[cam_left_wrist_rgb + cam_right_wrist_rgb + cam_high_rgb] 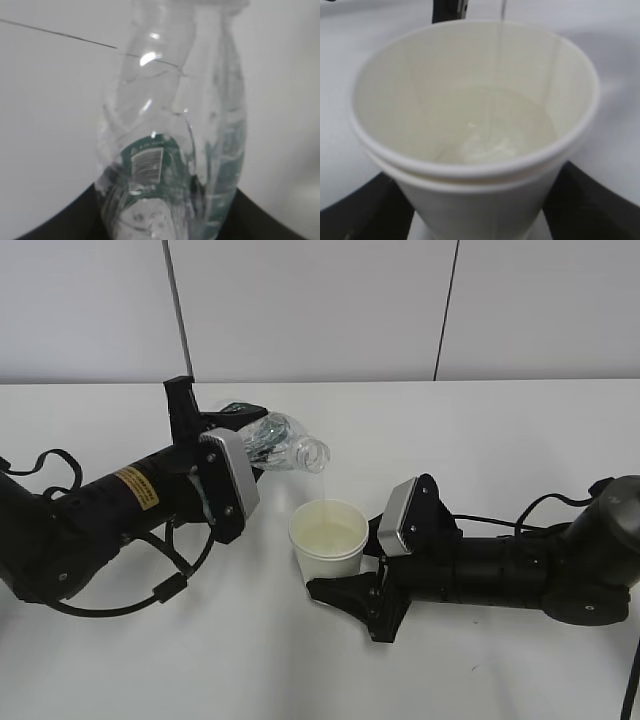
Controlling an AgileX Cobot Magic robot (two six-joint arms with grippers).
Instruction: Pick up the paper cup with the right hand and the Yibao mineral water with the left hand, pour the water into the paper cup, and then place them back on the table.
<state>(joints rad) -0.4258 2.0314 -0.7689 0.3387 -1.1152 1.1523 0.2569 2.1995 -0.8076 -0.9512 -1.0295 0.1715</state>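
I see the white worktop (pixel 500 440) spreading under both arms. My left tool (pixel 215 445), at about nine o'clock of the scene, is clamped on the Yibao mineral water (pixel 285 445), which is tipped over with its open mouth pointing toward three o'clock and slightly down. A thin stream of water (pixel 325 485) falls from that mouth into the paper cup (pixel 328 540). The cup sits upright just past centre toward five o'clock, with my right tool (pixel 345 585) clamped on its lower body from the three o'clock side. In the right wrist view the cup (pixel 470 130) holds a shallow pool of water. In the left wrist view the bottle's green label (pixel 150 165) sits low between the dark fingers.
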